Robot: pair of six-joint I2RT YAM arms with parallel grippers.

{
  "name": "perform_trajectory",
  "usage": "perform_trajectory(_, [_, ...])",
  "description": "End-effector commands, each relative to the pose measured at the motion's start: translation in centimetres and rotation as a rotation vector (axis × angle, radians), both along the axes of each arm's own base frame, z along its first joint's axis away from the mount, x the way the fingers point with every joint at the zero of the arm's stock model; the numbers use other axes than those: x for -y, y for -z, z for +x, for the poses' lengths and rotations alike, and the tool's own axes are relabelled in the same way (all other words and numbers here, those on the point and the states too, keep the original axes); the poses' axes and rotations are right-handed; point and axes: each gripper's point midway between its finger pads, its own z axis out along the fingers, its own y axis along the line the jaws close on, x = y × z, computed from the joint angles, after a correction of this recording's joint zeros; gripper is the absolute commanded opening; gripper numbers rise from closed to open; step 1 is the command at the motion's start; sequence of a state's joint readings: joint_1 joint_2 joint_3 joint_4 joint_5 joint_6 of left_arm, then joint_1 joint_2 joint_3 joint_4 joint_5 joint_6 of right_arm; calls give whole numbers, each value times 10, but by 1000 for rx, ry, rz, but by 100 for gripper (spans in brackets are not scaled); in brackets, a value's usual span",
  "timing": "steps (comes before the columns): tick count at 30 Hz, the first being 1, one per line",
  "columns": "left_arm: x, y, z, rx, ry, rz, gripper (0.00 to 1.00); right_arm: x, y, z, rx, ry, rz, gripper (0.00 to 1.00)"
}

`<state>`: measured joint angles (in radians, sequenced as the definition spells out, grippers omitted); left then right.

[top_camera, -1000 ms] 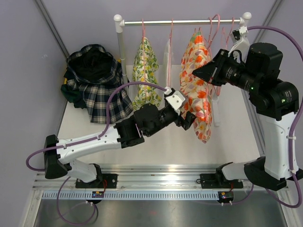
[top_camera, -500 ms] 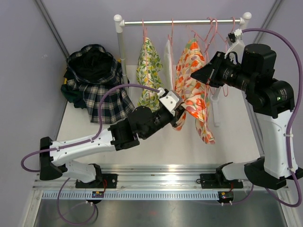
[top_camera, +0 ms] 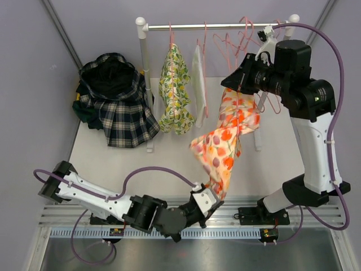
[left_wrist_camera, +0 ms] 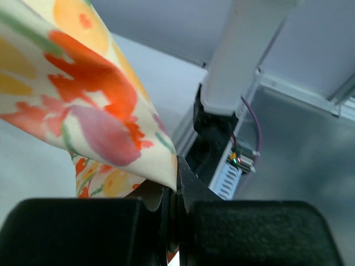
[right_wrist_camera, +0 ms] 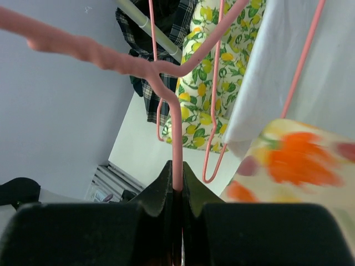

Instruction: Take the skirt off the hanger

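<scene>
The skirt (top_camera: 225,141), cream with orange and purple fruit print, stretches from below the rail down toward the near edge. My left gripper (top_camera: 217,195) is shut on its lower hem; the left wrist view shows the cloth (left_wrist_camera: 94,105) pinched between the closed jaws (left_wrist_camera: 176,172). My right gripper (top_camera: 240,84) is shut on the thin pink wire of the hanger (right_wrist_camera: 166,66), up near the rail. In the right wrist view the wire runs straight into the closed jaws (right_wrist_camera: 176,177), and the skirt (right_wrist_camera: 299,160) hangs blurred at the lower right.
A white rail (top_camera: 214,26) on posts (top_camera: 145,68) carries a lemon-print garment (top_camera: 175,90), a white garment (top_camera: 198,82) and several bare pink hangers (top_camera: 234,39). A heap of dark plaid clothes (top_camera: 115,101) lies at the left of the table.
My left gripper closed on the skirt's hem and pulled back to the near edge, drawing the skirt out and down. The right gripper shifted slightly left with the hanger.
</scene>
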<state>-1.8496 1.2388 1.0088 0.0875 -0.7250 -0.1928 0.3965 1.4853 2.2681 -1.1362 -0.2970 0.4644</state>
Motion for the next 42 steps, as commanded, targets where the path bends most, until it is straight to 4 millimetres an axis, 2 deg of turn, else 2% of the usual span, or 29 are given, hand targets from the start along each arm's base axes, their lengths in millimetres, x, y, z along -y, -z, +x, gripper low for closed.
perform_trajectory(1, [-17,54,-24,-94,-52,93,0,-1,-38,29,181,33,13,0])
perform_trajectory(3, [-21,61,-40,-139,-38,84,0,-4,-34,38,177,33,6,0])
perform_trajectory(6, [-25,68,-48,-168,-43,83,0,-7,-27,56,162,38,7,0])
perform_trajectory(10, [-27,74,-51,-172,-58,108,0,-8,-14,84,131,38,28,0])
perform_trajectory(12, [-29,75,-53,-176,-61,114,0,-2,-8,98,105,50,50,0])
perform_trajectory(13, [-31,75,-51,-174,-71,115,0,1,-2,109,90,47,60,0])
perform_trajectory(16, [-35,73,-47,-173,-85,109,0,0,9,124,51,34,84,0])
perform_trajectory(20, [-44,59,-36,-141,-119,90,0,-5,28,136,-4,17,92,0])
perform_trajectory(22, [-49,51,-23,-101,-172,86,0,-8,45,134,-47,0,93,0])
perform_trajectory(23, [-53,53,-11,-59,-202,124,0,-8,51,133,-62,-2,96,0])
perform_trajectory(25, [-57,46,6,-36,-240,152,0,-6,64,124,-77,2,97,0])
perform_trajectory(26, [-61,46,23,-15,-278,186,0,-5,68,120,-80,5,97,0])
perform_trajectory(28, [-65,36,39,-1,-289,201,0,-1,75,109,-88,11,91,0])
perform_trajectory(29, [-71,32,56,34,-319,229,0,0,77,106,-90,10,83,0])
perform_trajectory(30, [-73,29,65,46,-323,242,0,2,80,101,-104,14,74,0])
perform_trajectory(31, [-78,16,76,77,-332,246,0,4,81,97,-109,13,67,0])
perform_trajectory(32, [-88,11,96,91,-386,265,0,5,80,94,-103,9,53,0])
perform_trajectory(33, [-94,3,107,108,-412,274,0,8,80,89,-108,15,41,3])
perform_trajectory(35, [-116,-26,138,163,-491,284,0,12,78,85,-95,20,13,24])
perform_trajectory(36, [-125,-38,147,178,-517,280,0,17,73,81,-78,37,3,60])
perform_trajectory(37, [-134,-51,156,194,-538,275,0,19,74,79,-81,46,-10,85])
perform_trajectory(38, [-154,-80,172,226,-586,251,0,23,72,77,-69,55,-25,99])
perform_trajectory(40, [-173,-107,186,279,-616,250,0,31,66,72,-53,89,-47,100])
perform_trajectory(41, [-193,-127,199,286,-679,222,0,33,64,70,-47,96,-53,99])
perform_trajectory(42, [-200,-138,204,298,-685,213,0,38,60,66,-32,115,-56,100])
